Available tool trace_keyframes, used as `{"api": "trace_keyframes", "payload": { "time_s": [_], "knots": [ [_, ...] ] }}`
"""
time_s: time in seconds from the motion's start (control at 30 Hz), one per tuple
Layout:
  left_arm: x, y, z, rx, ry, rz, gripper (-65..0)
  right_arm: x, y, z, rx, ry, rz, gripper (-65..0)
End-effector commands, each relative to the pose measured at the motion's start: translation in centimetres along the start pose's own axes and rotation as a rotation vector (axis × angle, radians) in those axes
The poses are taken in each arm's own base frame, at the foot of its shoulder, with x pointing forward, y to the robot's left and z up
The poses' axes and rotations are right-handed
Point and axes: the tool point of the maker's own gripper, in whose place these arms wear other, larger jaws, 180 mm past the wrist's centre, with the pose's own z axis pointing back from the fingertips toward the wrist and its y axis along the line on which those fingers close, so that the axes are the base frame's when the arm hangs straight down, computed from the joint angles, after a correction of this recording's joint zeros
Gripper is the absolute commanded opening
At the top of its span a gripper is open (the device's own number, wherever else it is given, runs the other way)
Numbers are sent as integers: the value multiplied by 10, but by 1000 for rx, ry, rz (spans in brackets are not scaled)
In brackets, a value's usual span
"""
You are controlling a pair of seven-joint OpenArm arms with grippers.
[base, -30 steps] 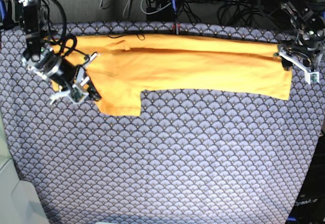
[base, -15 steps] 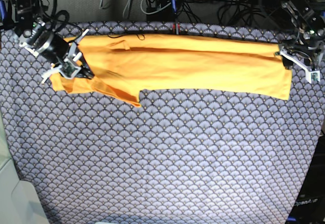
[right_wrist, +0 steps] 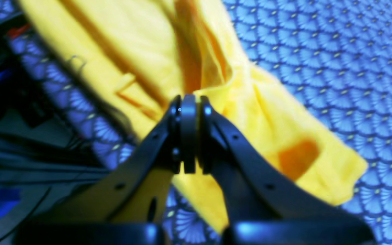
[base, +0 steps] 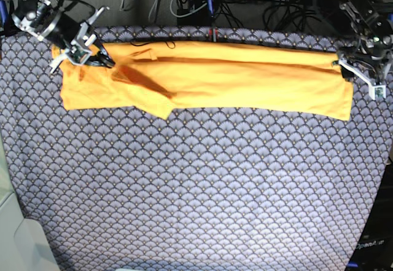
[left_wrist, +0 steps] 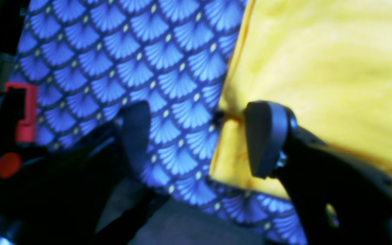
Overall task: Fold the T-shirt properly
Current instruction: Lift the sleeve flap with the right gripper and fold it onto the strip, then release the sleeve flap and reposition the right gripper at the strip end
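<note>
A yellow-orange T-shirt (base: 215,80) lies folded into a long band across the far side of a counter covered by a blue-grey scallop-patterned cloth (base: 202,191). The right pincer (right_wrist: 188,136) is pressed together, pinching a bunch of the shirt's fabric at one end. The left pincer (left_wrist: 199,136) is spread wide at the opposite hem, with one finger touching the edge.
</note>
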Motion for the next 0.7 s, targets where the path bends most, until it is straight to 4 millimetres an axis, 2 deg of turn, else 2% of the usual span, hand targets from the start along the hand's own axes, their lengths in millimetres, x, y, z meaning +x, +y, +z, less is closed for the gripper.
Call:
{"api": "trace_keyframes", "payload": {
  "time_s": [0.0, 0.07, 0.13, 0.27, 0.67],
  "knots": [
    [14, 8, 4, 26, -38, -17, -223, 10, -8, 2, -11, -45, 9, -650],
    [14, 8, 4, 33, -35, -25, -223, 4, -11, 1, -22, -37, -6, -650],
    [13, 9, 4, 37, -30, -29, -223, 7, -18, -5, -45, -53, -15, -650],
    [12, 9, 4, 38, -26, -32, -223, -12, -36, -9, -98, 38, 4, -650],
    [16, 8, 4, 36, -37, -29, -223, -24, -22, -10, -86, 91, 55, -650]
  ]
}}
